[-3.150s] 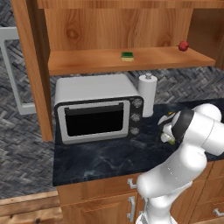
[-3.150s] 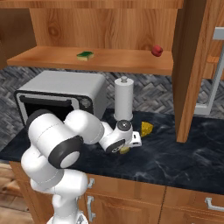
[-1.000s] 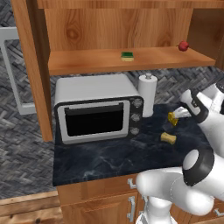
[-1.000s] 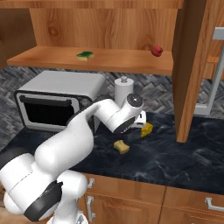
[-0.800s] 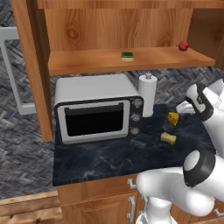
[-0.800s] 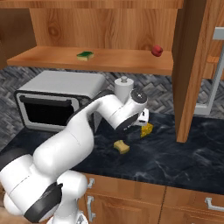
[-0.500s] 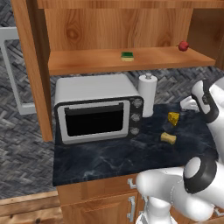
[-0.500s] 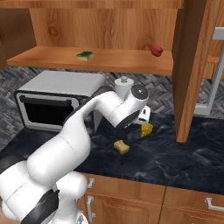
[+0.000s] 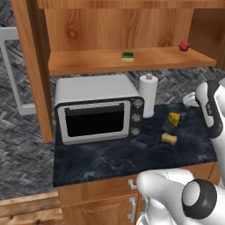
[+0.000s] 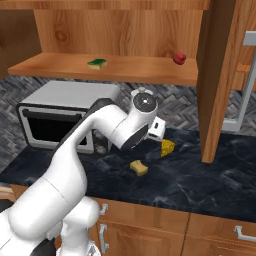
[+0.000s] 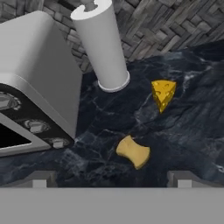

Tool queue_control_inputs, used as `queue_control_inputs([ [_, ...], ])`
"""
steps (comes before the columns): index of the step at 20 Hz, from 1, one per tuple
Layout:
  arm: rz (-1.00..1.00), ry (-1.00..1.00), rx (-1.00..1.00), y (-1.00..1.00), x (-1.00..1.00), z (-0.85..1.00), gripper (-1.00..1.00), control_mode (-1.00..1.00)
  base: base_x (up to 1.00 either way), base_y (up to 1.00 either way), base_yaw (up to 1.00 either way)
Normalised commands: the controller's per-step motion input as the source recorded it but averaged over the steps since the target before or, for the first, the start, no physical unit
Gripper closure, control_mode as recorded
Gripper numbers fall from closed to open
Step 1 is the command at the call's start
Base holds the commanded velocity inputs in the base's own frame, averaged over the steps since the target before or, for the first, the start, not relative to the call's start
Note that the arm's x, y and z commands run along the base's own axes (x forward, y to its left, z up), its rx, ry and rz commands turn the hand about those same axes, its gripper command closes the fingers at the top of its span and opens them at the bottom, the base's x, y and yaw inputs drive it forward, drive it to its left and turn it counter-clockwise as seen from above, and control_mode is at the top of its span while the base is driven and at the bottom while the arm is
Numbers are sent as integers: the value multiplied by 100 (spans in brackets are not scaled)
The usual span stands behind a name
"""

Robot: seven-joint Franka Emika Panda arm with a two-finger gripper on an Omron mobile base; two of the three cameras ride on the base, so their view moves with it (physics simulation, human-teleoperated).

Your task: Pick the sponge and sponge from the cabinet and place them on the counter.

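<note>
Since a second ago my gripper (image 11: pixel 111 178) has lifted off the olive sponge (image 11: pixel 133 151), now lying low-centre on the counter (image 11: pixel 197 131), jaws wide and empty. Next I'd rise clear toward the green-topped sponge (image 9: pixel 128 56) at upper centre on the cabinet shelf (image 9: pixel 88 66), approaching level.

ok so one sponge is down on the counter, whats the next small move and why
Probably lift the open gripper up toward the cabinet shelf. The olive-yellow sponge already lies on the counter beside the cheese wedge, with nothing between the fingers, while the green-topped sponge sits on the shelf.
</note>
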Motion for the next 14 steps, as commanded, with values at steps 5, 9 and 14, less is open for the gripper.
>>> queue_control_inputs([
  [5,-8,-10,0,26,-21,43,-100,-100,0,0,0],
  [9,-2,-1,2,7,-18,53,-100,-100,0,0,0],
  [14,0,0,2,0,-23,55,-100,-100,0,0,0],
])
